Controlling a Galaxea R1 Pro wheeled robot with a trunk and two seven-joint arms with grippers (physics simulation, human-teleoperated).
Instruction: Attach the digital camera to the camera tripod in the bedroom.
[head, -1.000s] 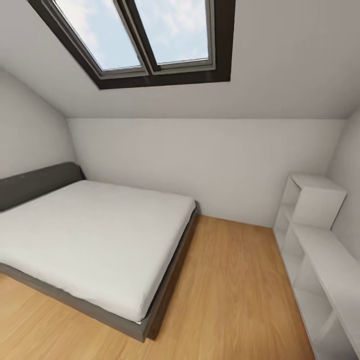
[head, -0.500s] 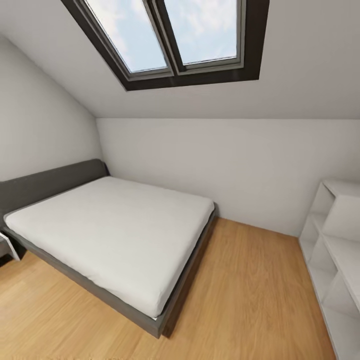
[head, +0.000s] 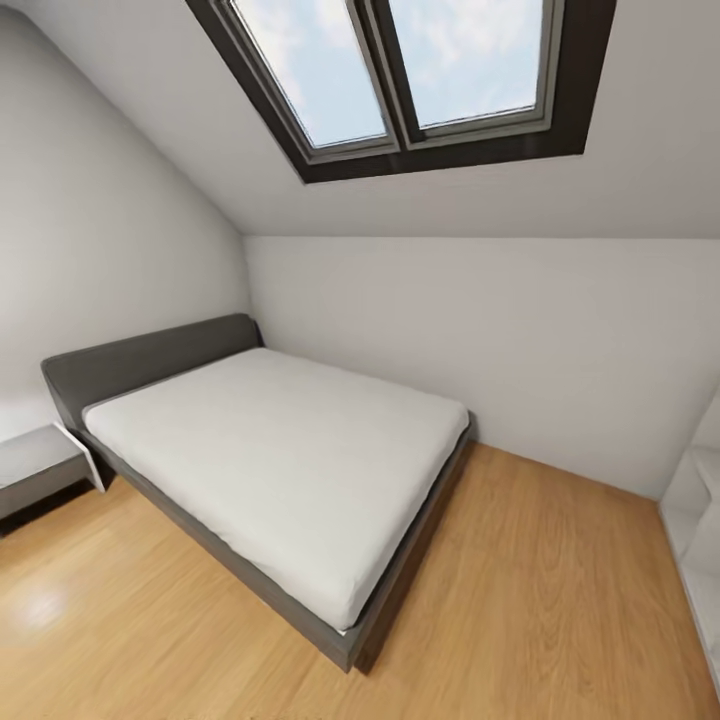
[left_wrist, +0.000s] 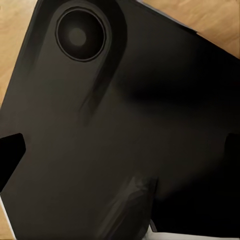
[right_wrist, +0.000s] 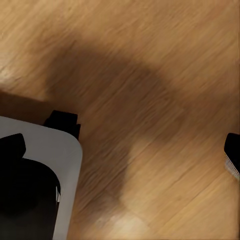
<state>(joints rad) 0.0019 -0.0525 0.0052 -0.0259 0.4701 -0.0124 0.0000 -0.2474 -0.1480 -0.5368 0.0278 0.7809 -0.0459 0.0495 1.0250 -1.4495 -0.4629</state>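
I am in the bedroom, facing a grey bed (head: 200, 365) with a white mattress (head: 290, 450) under a sloped ceiling. The digital camera and the camera tripod are out of view. In the left wrist view my left gripper (left_wrist: 120, 150) is open, its dark fingertips (left_wrist: 10, 150) far apart over a black part of my own body. My right gripper (right_wrist: 122, 147) hangs open over the wood floor (right_wrist: 150, 75), with nothing between its fingertips (right_wrist: 232, 150).
A dark-framed skylight (head: 410, 80) sits in the sloped ceiling. A low grey nightstand (head: 40, 465) stands left of the bed, and a white shelf unit (head: 700, 540) at the right edge. Light wood floor (head: 540, 600) lies open right of the bed. My white base (right_wrist: 55, 165) shows by the right gripper.
The head view has swung left: bed and skylight slid right in the picture, the nightstand came in at the left, and the shelf unit has mostly left at the right.
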